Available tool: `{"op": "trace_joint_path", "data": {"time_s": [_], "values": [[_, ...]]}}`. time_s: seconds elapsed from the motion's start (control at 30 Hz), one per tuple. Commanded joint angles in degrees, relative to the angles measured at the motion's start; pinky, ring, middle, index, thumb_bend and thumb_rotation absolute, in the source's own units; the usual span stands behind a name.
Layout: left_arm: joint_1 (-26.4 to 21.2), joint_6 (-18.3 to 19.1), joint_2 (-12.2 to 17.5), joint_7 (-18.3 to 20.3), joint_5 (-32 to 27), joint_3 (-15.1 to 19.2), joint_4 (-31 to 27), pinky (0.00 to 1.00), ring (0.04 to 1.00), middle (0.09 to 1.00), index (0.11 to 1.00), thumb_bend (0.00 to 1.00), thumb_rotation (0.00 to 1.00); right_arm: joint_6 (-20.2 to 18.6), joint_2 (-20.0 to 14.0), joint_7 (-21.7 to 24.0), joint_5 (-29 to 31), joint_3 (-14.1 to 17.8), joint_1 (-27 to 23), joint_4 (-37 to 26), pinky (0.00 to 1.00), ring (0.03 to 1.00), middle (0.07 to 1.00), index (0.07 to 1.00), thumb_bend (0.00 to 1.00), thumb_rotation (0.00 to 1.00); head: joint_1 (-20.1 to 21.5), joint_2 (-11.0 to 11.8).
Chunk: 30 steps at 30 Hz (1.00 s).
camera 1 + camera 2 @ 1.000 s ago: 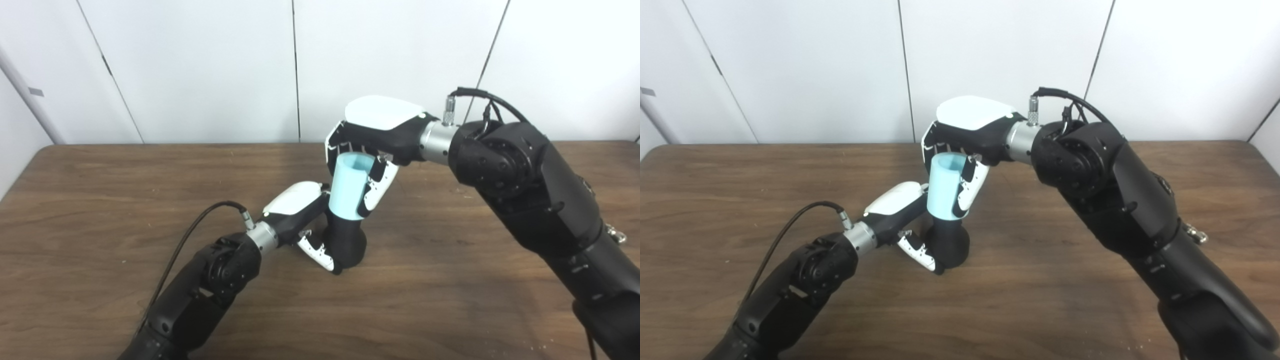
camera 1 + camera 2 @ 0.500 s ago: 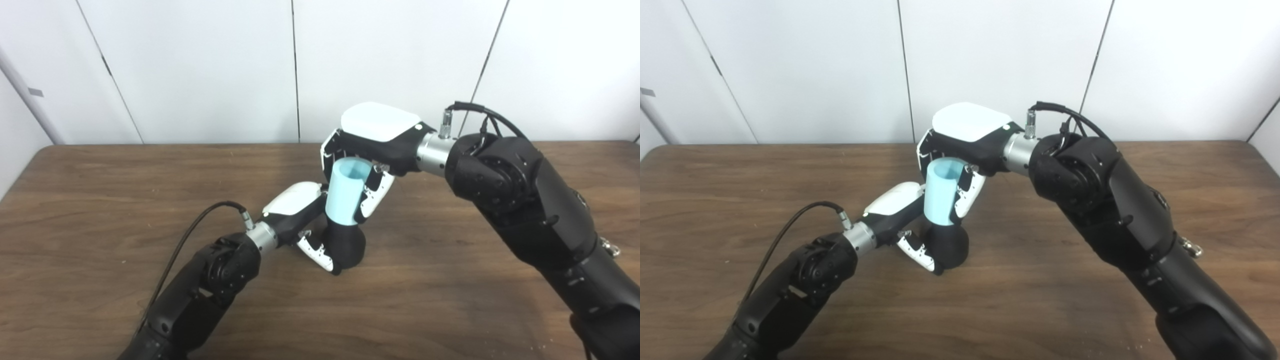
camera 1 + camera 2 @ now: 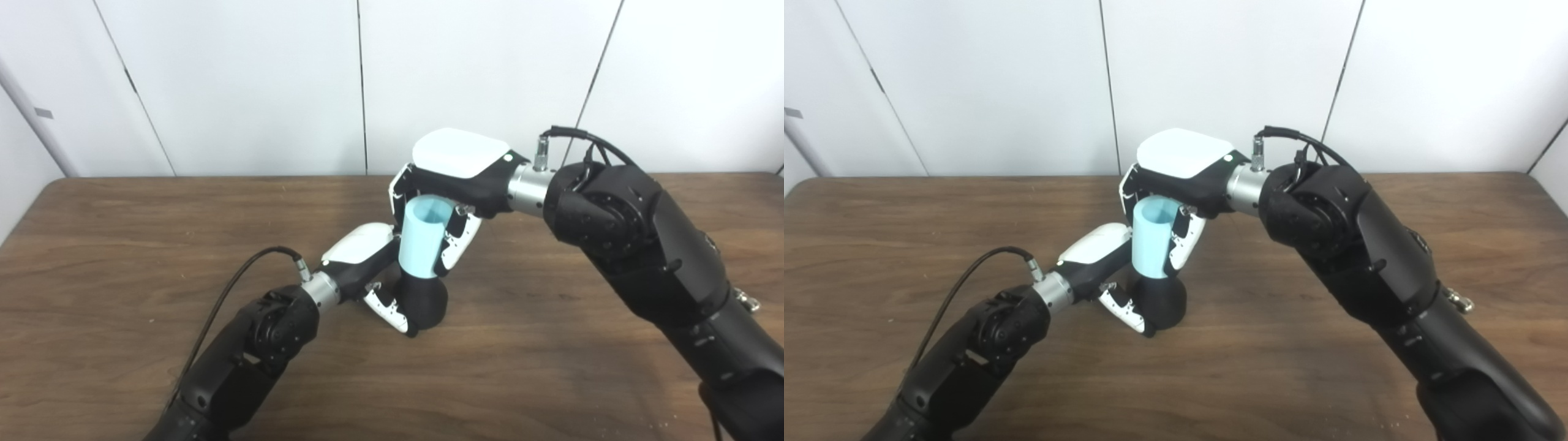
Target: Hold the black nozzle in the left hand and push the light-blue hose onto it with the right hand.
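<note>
The black nozzle stands upright on the wooden table near its middle, wide base down. My left hand is shut on it from the left, white fingers curled round the base. The light-blue hose, a short open tube, sits upright over the nozzle's top, its lower end covering the neck. My right hand is shut on the hose from above and behind, with fingers down its right side. The nozzle's tip is hidden inside the hose.
A black cable loops from my left wrist over the table. My right forearm crosses the right half of the table. White wall panels stand behind the far edge.
My right hand has moved down and slightly left with the hose, which now covers more of the nozzle's neck. My left hand and the nozzle have stayed put.
</note>
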<state>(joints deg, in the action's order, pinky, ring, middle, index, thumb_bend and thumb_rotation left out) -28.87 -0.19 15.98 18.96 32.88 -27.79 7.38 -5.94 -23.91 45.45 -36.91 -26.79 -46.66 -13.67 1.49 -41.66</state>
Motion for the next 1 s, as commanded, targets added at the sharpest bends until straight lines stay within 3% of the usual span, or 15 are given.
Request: {"op": "trace_joint_path", "data": {"time_s": [0.0,0.97], "values": [[0.89,1.26,0.36,3.54,0.87,-1.62,0.11,1.0,0.618,0.479,0.486,0.53,0.0,2.38,-1.39,2.23,-0.15,-1.8,0.05,0.68,0.35,0.44,0.509,0.457,0.5,0.0,0.08,-0.08],[1.04,1.62,0.7,4.38,0.44,-1.76,-0.67,1.0,0.618,0.481,0.485,0.53,0.0,2.86,-1.92,3.84,-5.87,-6.18,3.48,0.36,0.35,0.45,0.491,0.457,0.5,0.0,0.03,-0.47]]}}
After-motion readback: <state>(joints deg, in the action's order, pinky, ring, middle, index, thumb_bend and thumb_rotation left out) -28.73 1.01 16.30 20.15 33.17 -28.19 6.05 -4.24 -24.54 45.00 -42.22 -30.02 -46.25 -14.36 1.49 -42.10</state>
